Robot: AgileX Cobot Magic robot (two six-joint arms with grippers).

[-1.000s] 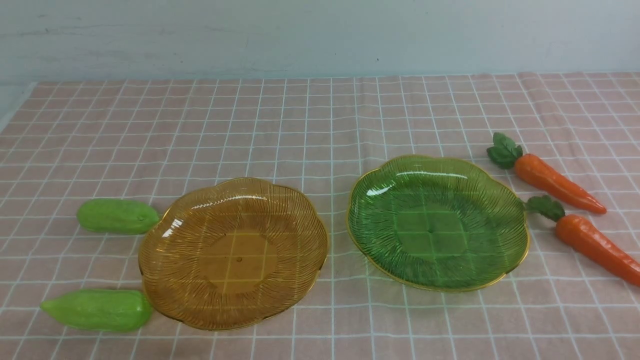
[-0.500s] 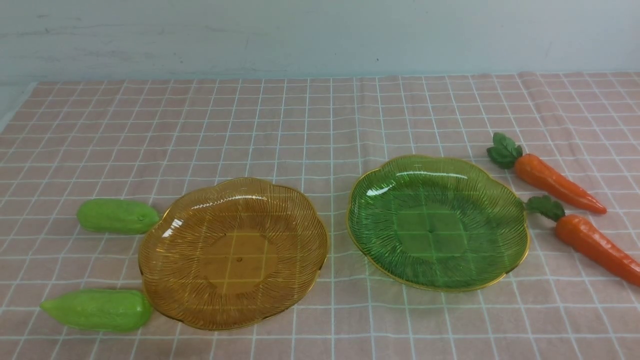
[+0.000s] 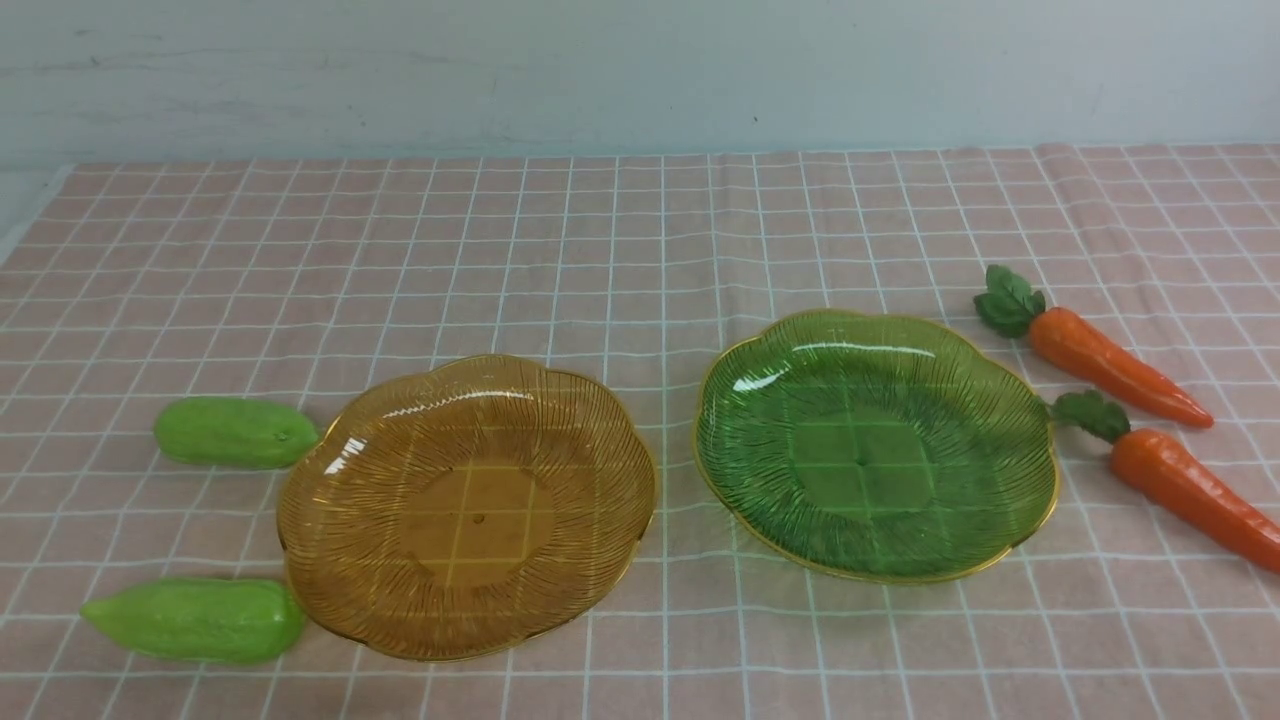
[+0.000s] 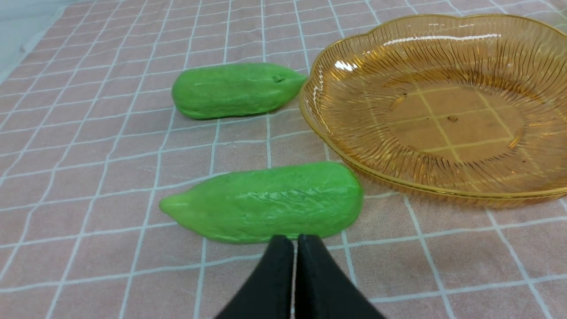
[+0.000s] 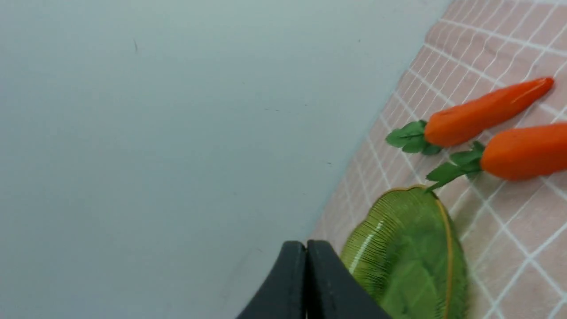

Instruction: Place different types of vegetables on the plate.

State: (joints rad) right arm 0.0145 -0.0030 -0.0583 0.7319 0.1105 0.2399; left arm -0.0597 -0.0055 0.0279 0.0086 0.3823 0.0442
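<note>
Mostly hidden, left gripper: only two black fingertips show in its wrist view, pressed together with nothing between them; it lies outside the front view.
Right gripper: black tips closed flat on each other, holding nothing; its tilted wrist view is mostly filled by the pale wall.
Near gourd: lower left of the front view, on the checked cloth; whether its blunt end touches the amber plate or lies just beside it is unclear.
Far gourd: middle left, its end at that plate's upper-left rim.
Amber plate: lower centre-left, cloth lines showing through.
Green plate: right of centre, apart from the amber one.
Far carrot: right side, whole.
Near carrot: leaves at the green plate's rim; tip cut off by the right edge.
</note>
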